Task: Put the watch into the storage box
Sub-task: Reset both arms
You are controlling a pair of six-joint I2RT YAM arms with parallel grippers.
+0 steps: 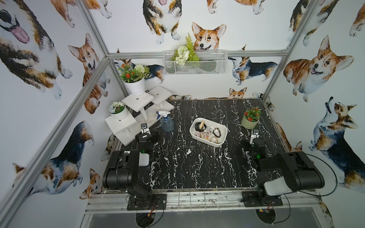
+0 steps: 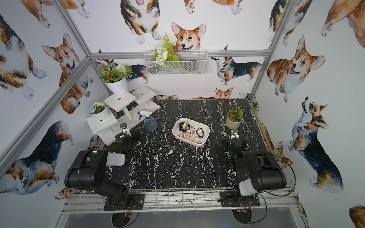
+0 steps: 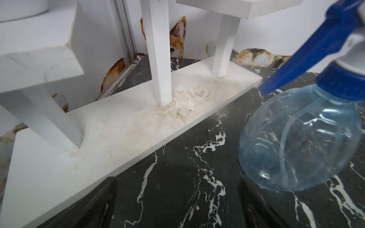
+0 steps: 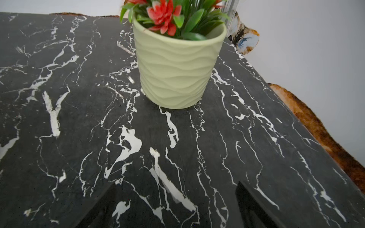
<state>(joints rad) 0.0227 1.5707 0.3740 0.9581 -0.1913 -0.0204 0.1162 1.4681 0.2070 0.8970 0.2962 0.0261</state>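
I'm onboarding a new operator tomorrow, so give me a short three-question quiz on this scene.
1. True or false: the storage box is empty.
2. Which stands closest to the left gripper? A) spray bottle B) green pot C) wire basket
3. Fill in: the fingers of the right gripper stand ___.
Key: 1 false, small items lie inside; 2 A; 3 open.

The middle of the bench (image 1: 187, 167) is lying open, giving free passage to the storage box (image 1: 206, 140). A spray bottle (image 1: 166, 123) and a plant stand (image 1: 122, 136) are crowding the left end effector (image 3: 175, 179). A green pot (image 1: 249, 123) is standing just ahead of the right end effector (image 4: 176, 183).
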